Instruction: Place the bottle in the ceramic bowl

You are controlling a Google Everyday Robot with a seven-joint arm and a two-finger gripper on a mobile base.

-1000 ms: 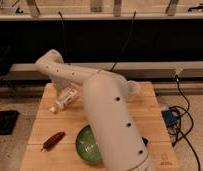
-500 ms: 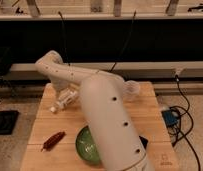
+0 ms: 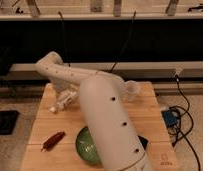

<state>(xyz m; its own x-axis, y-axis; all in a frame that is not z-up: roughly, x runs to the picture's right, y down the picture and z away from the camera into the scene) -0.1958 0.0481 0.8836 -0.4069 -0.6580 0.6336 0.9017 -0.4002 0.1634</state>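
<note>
Behind a light wooden table (image 3: 145,112) runs a dark wall with a pale horizontal rail, and black cables hang down past it. At the table's back left, the white gripper (image 3: 61,100) sits low over the wood, right at 1 clear plastic bottle (image 3: 65,101) lying on its side; whether its fingers are spread or pinching the bottle cannot be told. From there 1 thick white robot arm (image 3: 102,117) bends back at an elbow and sweeps toward the front, covering the middle of the table. 1 green ceramic bowl (image 3: 85,147) sits at the front, partly hidden by the arm, well apart from the bottle. 1 dark red chili-shaped object (image 3: 53,141) lies left of the bowl. 1 blue box (image 3: 170,118) rests on the floor at right.
</note>
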